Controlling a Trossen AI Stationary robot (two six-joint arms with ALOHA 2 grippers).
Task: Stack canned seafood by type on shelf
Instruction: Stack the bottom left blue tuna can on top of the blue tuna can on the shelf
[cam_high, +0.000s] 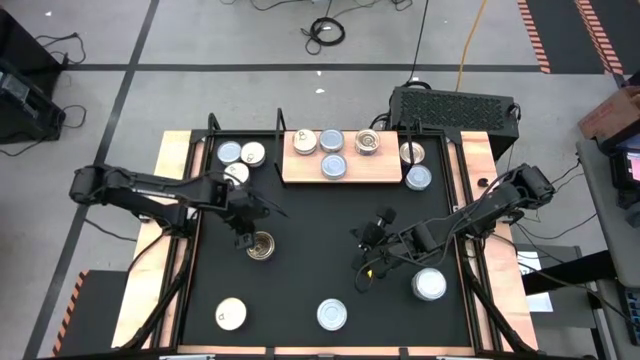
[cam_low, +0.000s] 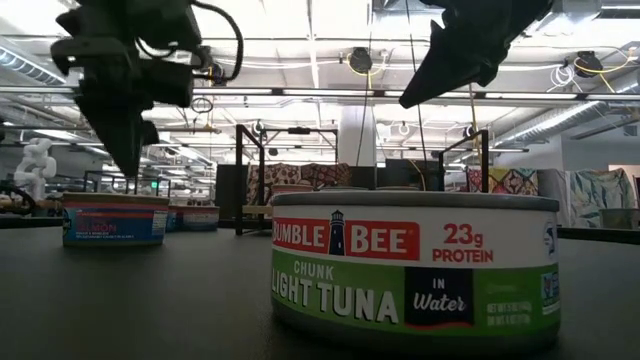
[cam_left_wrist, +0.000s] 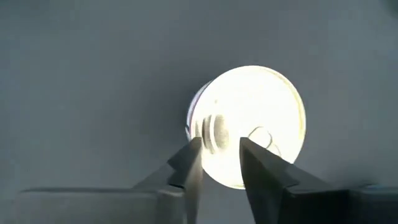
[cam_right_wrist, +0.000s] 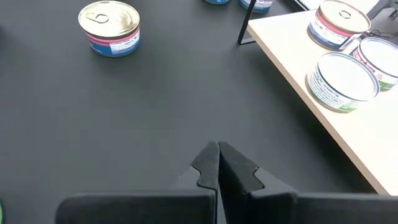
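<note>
The shelf (cam_high: 300, 172) is a light-brown board at the table's far middle, with several tins (cam_high: 331, 141) standing on it. More tins stand on the black tabletop. One of them, a gold-topped tin (cam_high: 263, 246), stands left of centre. My left gripper (cam_left_wrist: 221, 149) points down over its top (cam_left_wrist: 261, 106), fingers a little apart. In the low view the gripper (cam_low: 128, 170) ends just above the tin (cam_low: 115, 220), clear of it. My right gripper (cam_right_wrist: 217, 152) is shut and holds nothing. It hangs above bare tabletop right of centre (cam_high: 365, 255).
Three tins (cam_high: 240, 158) stand at the far left and two (cam_high: 415, 165) to the right of the shelf. Three more line the near edge (cam_high: 231, 314) (cam_high: 332, 315) (cam_high: 430, 285); the middle one is a green-labelled tuna tin (cam_low: 415, 265). A black ribbed box (cam_high: 455, 105) stands behind the table.
</note>
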